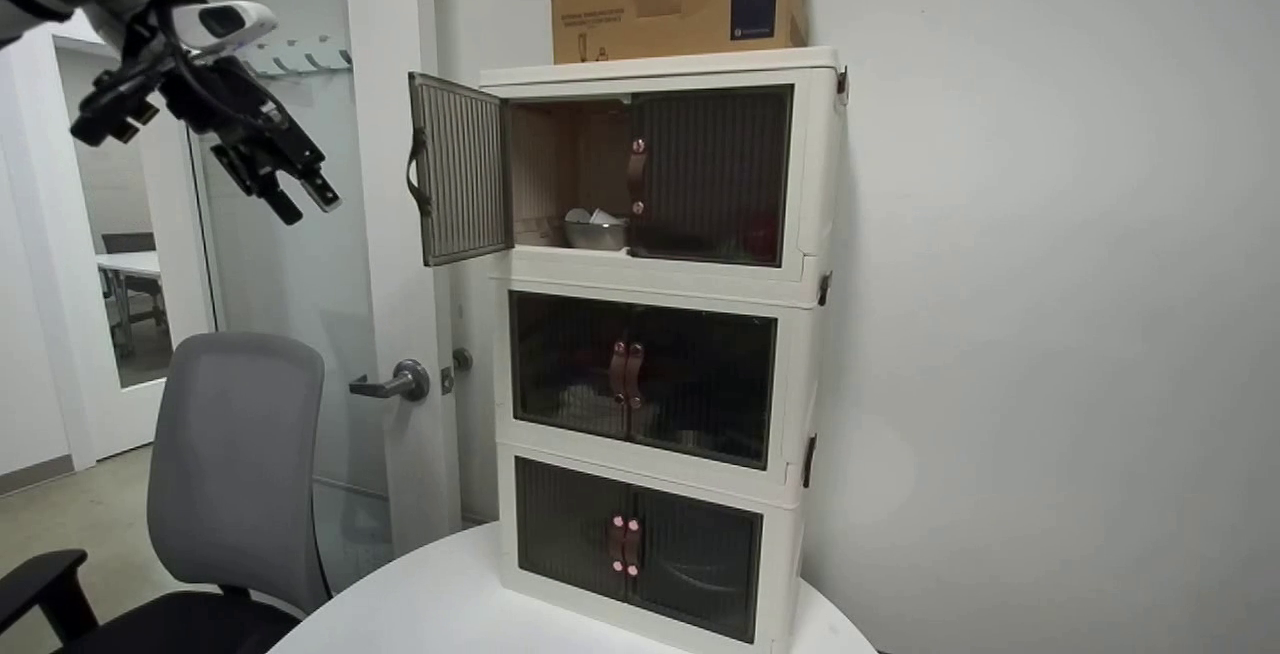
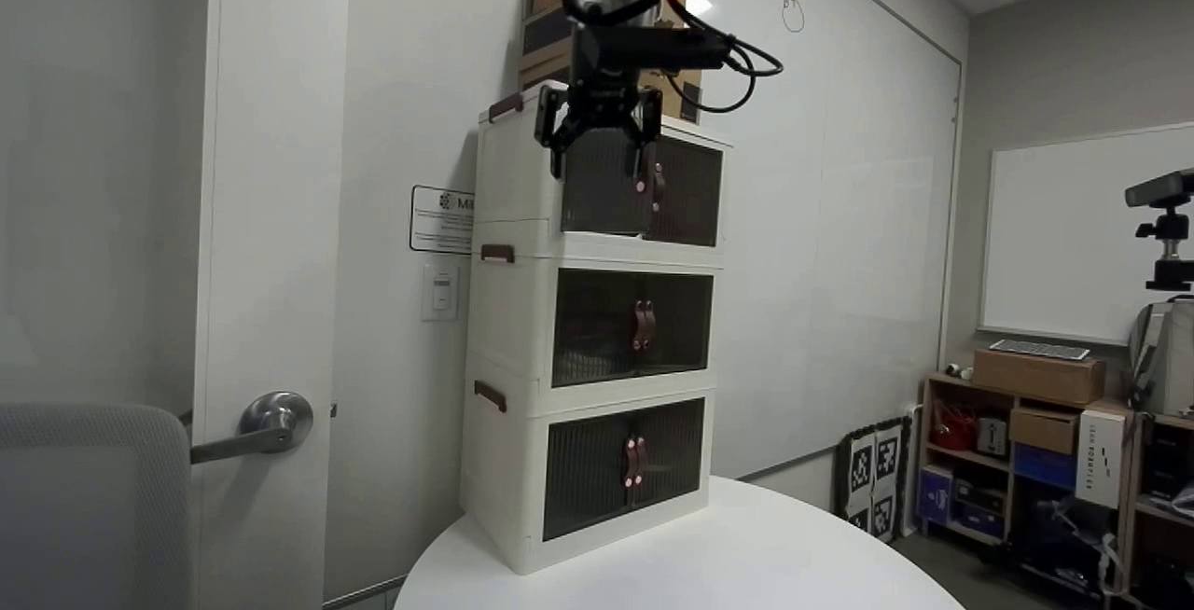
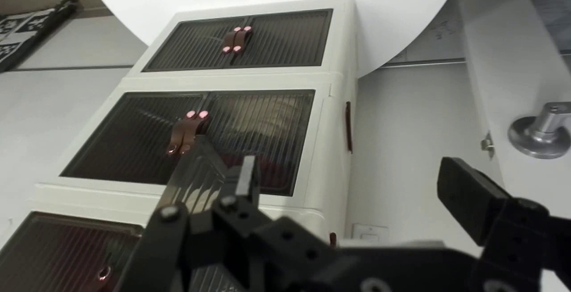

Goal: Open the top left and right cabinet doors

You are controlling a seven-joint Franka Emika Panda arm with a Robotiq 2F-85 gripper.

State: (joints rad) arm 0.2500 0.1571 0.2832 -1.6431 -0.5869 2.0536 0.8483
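Top left door point(image 1: 462, 172): Was wide open, high up and left of the middle in an exterior view, sticking out from the cream cabinet point(image 1: 655, 282). That half of the job looked done.
Top right door point(image 1: 712, 176): Was shut, high up near the middle of an exterior view. It looked like the next one to open.
Brown strap point(image 1: 637, 177): Sat at the left edge of the shut door, right by the open hole. It was small, so a weak pinch could slide off.
Fingers point(image 1: 322, 192): Were spread wide, with nothing between them. They hung in the upper left of an exterior view, not touching either door.
Wrist view: Showed just a bit of the strap, down at the bottom left. Aiming by that alone could make the fingers miss.
Bump: The way to the strap seemed to pass close by the open door. If the wide fingers caught it, it could swing shut or bend.
Bowl point(image 1: 597, 234): Sat inside the open hole, with white things in it. Fingers poked in too deep could knock it over.
Boxes point(image 1: 675, 14): Sat on top of the tall cabinet, which stood on a white counter point(image 1: 430, 604). A hard tug could rock it and drop a box.
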